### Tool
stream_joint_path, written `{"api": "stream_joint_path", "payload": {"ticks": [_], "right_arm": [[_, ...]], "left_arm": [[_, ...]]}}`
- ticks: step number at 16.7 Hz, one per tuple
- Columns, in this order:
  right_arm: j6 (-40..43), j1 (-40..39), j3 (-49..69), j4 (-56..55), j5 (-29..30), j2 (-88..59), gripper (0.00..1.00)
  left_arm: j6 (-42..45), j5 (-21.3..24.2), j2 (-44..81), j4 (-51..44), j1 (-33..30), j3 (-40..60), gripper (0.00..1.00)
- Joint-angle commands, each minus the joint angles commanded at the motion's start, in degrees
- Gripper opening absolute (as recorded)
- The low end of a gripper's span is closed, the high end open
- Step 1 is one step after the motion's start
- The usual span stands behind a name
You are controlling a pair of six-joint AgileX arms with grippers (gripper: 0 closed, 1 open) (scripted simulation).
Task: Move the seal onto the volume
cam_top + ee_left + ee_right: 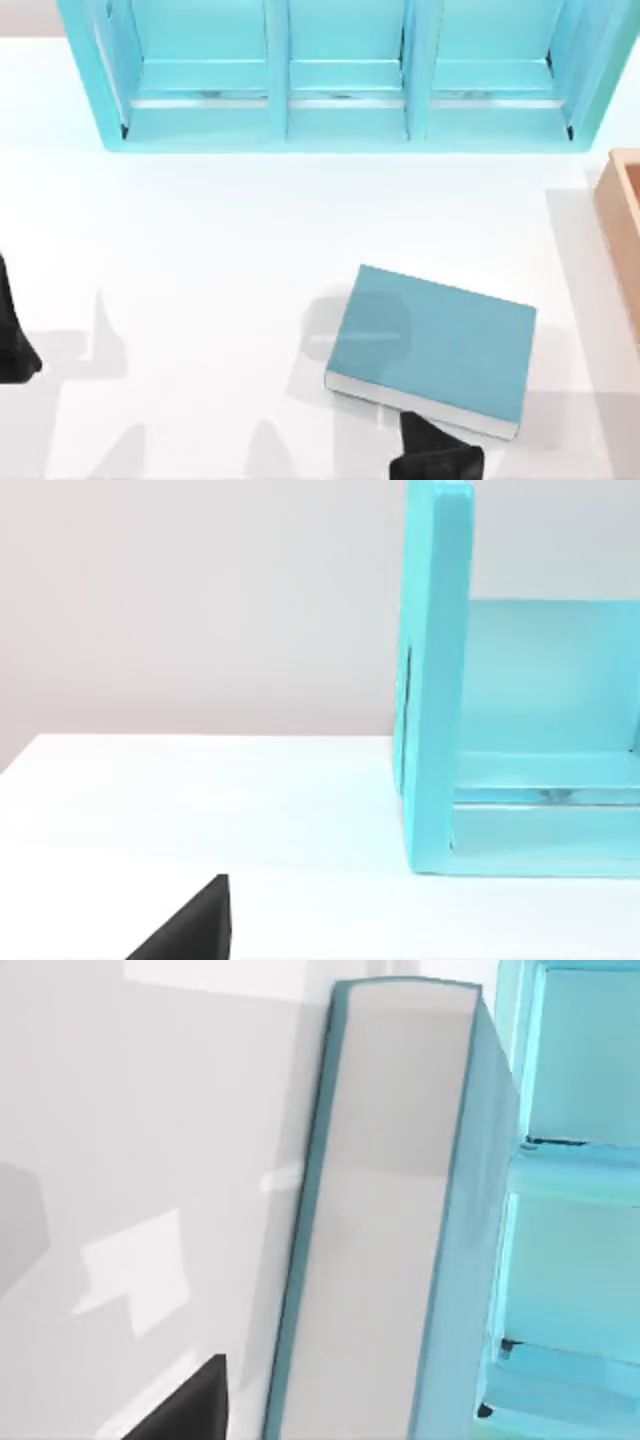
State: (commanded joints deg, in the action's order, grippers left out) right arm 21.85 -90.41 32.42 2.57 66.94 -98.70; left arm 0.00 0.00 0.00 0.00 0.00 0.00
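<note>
**Desk:** Start w/ the right tool (437, 455). Where is it?

**Photog:** At the near edge of the tabletop (200, 260), right of centre in the top view, just beside the pale page edge of the volume (432, 345). Can't tell whether it touches. Apart or together? Can't tell that either, as what's visible is a dark shape.

**Desk:** And the volume?

**Photog:** It lies flat on the tabletop, teal cover up and turned a little askew, w/ nothing on the cover. The pages face the near edge, and the right wrist view looks along them at close range, w/ the shelf beyond.

**Desk:** The other arm?

**Photog:** The left tool (12, 335) is parked at the tabletop's left edge, well apart from the volume. Its state can't be told. The left wrist view looks toward an end panel of the shelf.

**Desk:** Anything else on the tabletop?

**Photog:** A big turquoise shelf unit (340, 110) stands along the far side, w/ three compartments facing the arms. An orange-tan wooden box (625, 215) sits at the right edge, cut off by the frame, well apart from the volume.
</note>
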Motion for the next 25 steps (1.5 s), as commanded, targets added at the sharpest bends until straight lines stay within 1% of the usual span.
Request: {"api": "stream_joint_path", "payload": {"ticks": [4, 7, 10, 16, 18, 20, 22, 25], "right_arm": [[-15.9, -5.61, 2.77, 19.93, 4.32, 2.01, 1.0], [-23.75, -6.83, 4.17, 29.36, 6.62, 3.43, 1.0], [-27.07, -7.29, 4.8, 33.25, 7.79, 4.11, 1.0], [-26.97, -6.55, 4.96, 33.55, 7.44, 3.68, 1.0], [-26.36, -4.12, 6.22, 34.78, 5.96, 2.8, 1.0], [-25.33, 0.31, 8.49, 36.86, 3.23, 1.43, 1.0], [-24.02, 6.69, 11.63, 39.52, -0.64, -0.09, 1.0], [-21.69, 18.98, 17.7, 44.17, -8.2, -2.26, 1.0]], "left_arm": [[0.0, 0.0, 0.0, 0.0, 0.0, 0.0, 1.0], [0.0, 0.0, 0.0, 0.0, 0.0, 0.0, 1.0], [0.0, 0.0, 0.0, 0.0, 0.0, 0.0, 1.0], [0.0, 0.0, 0.0, 0.0, 0.0, 0.0, 1.0], [0.0, 0.0, 0.0, 0.0, 0.0, 0.0, 1.0], [0.0, 0.0, 0.0, 0.0, 0.0, 0.0, 1.0], [0.0, 0.0, 0.0, 0.0, 0.0, 0.0, 1.0], [0.0, 0.0, 0.0, 0.0, 0.0, 0.0, 1.0]]}}
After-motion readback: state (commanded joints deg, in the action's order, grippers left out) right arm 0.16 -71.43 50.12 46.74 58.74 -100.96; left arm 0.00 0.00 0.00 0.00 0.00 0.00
